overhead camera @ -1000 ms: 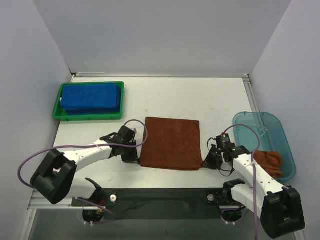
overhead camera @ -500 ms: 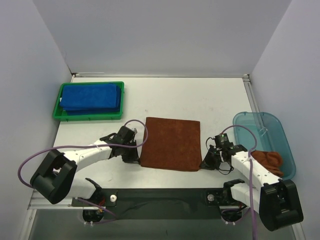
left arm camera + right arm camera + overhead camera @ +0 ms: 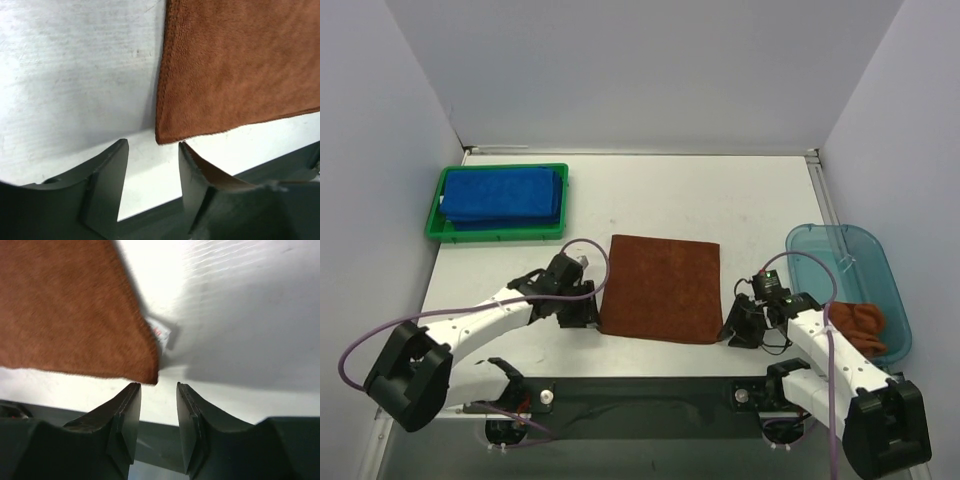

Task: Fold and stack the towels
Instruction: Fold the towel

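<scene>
"At the near edge of the tabletop (image 3: 760, 200), how is the brown towel (image 3: 660, 287) lying against each claw?"

"Its near left corner is sitting just ahead of the gap of the left claw (image 3: 152, 160). Its near right corner is sitting just ahead of the right claw (image 3: 157, 392). Both claws are standing partly open and gripping nothing. Whether any finger is brushing the cloth, I cannot tell."

"How is the towel looking?"

"It is lying flat, roughly square, rust-brown, with a stitched hem showing. A small white label (image 3: 162, 332) is poking out by the right corner."

"And the room around it?"

"Its near hem is running close to the tabletop's front edge. Bare tabletop is showing behind it and on both sides. Blue towels (image 3: 502, 193) are lying in the green tray (image 3: 432, 225) at the far left, well apart. A teal bin (image 3: 840, 245) is sitting at the right edge, holding a bunched brown cloth (image 3: 860, 322)."
</scene>
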Tool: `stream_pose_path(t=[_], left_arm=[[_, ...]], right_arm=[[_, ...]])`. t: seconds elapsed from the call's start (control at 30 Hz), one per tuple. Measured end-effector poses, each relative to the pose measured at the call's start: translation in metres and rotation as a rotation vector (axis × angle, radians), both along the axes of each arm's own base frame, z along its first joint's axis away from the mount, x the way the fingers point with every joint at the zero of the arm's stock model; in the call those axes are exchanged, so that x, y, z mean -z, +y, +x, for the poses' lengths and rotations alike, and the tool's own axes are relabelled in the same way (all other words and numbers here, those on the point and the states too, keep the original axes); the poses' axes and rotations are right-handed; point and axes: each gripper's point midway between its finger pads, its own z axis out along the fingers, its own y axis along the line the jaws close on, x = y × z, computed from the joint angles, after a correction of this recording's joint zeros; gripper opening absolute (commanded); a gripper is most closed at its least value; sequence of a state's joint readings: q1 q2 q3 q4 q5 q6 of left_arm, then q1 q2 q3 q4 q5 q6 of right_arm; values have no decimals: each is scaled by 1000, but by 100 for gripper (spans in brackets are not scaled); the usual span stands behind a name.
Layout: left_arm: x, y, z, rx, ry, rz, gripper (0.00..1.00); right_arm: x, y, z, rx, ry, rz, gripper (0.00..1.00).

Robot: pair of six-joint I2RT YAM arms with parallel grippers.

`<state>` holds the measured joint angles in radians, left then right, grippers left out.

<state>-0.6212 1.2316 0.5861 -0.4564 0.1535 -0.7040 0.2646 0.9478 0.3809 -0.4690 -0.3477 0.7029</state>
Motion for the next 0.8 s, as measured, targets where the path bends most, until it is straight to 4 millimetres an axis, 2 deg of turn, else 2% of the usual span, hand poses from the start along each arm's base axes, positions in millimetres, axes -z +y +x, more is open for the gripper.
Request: stream_pose_path(t=[0.07,0.17,0.3,0.37,0.43,0.53,0.6,0.67,0.77,0.8], left_arm=[[-8,3,0,-4,-26,-5,58],[-26,3,3,-7,-67,-18,58],[-59,-11,21,-2,-136,-59,53],[-71,-23,29,12,-162,-79,52],[-75,-35,35,31,-175,-94,50],[-59,-48,34,52,-145,-88,48],[-40,-53,29,60,-109,-81,48],[-19,-50,19,55,-63,-65,48],[9,-37,-1,22,10,-45,48],[7,-38,-2,14,7,-63,48]], right_arm=[[-9,3,0,-19,-22,6,34],[-31,10,7,-50,-89,23,26],[-64,24,27,-76,-190,43,21],[-68,30,36,-78,-209,51,20],[-64,33,40,-68,-196,54,20],[-40,35,42,-44,-143,46,20],[-16,32,34,-31,-82,29,20],[3,28,22,-22,-18,9,20],[6,30,22,-2,-5,38,20],[6,30,22,5,-4,48,20]])
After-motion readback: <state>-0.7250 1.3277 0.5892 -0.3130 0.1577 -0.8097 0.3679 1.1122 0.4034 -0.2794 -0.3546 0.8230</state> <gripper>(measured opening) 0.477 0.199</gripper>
